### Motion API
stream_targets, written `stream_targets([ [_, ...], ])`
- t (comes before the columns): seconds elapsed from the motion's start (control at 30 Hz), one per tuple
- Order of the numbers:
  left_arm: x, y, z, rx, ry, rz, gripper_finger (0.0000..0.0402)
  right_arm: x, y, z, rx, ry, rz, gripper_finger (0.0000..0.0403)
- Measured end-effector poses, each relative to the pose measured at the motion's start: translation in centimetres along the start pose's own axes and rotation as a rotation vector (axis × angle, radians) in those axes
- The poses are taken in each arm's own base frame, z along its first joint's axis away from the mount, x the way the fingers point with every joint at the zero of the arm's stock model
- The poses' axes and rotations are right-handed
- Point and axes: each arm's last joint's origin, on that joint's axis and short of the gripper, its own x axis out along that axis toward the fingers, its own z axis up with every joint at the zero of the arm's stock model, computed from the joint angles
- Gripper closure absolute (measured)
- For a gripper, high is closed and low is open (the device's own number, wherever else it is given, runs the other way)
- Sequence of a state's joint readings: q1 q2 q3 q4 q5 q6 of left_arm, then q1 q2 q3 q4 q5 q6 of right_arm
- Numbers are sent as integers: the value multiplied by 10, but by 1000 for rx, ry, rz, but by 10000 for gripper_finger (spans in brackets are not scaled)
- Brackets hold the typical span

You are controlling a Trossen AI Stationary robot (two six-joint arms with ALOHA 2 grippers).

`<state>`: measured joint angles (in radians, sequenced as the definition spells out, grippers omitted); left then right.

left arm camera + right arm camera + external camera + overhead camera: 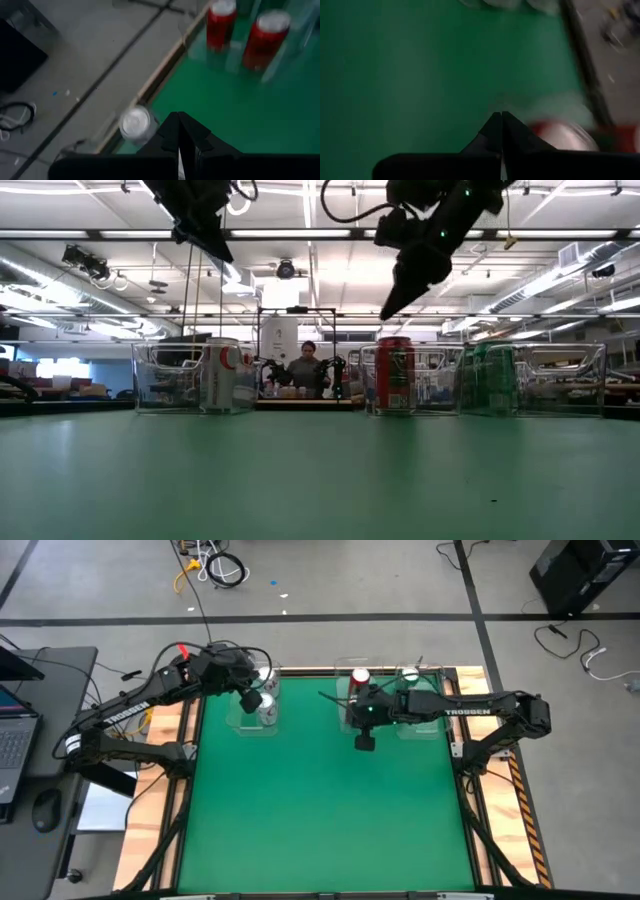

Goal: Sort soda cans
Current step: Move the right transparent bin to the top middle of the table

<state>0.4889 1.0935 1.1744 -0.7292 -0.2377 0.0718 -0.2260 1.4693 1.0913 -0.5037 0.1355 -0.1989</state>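
Now, left to right across the counter (pixel 320 820):

Left tray (pixel 165 385): clear plastic, at the far left edge of the green mat; a silver can (pixel 267 708) stands upright in it, and the left wrist view shows a silver can top (pixel 135 121) just beside that arm's fingers.

Left jaws (pixel 252 700): clenched on nothing, raised above the silver can, almost straight over it.

Middle tray (pixel 440 380): holds the red can (pixel 394 375), upright; the left wrist view shows two red cans side by side there.

Right jaws (pixel 364 740): clenched and empty, lifted clear, on the near side of the middle tray, the red can just beyond them.

Right tray (pixel 565 378): holds the green cans (pixel 488 379), upright, seen through the clear wall.

Long axis: every can stands vertical, so either arm would come at it from above or from the side.

Nearer arm: left for silver, right for red and green.

Judgement: no can lies loose on the mat; sorting looks finished or nearly so.
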Motion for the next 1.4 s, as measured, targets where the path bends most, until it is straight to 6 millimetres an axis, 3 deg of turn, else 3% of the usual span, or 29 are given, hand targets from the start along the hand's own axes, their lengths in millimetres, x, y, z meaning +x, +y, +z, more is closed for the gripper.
stream_targets([
  [0.13,17,-4,-2,11,69,-3,399,-19,-24,-3,103,196,-170,403],
  [0.3,24,-5,2,6,50,-4,400,-24,-60,-24,316,327,-227,403],
  [0.53,22,-4,5,-1,17,-1,401,-18,-104,-52,573,313,-229,403],
  [0.83,22,-1,1,-24,60,115,401,-1,-117,-70,652,344,-243,403],
  [1.13,22,-1,-1,-34,75,136,401,43,-119,-83,667,460,-247,403],
  [1.4,22,0,-1,-32,75,149,401,55,-116,-70,662,333,-171,403],
])
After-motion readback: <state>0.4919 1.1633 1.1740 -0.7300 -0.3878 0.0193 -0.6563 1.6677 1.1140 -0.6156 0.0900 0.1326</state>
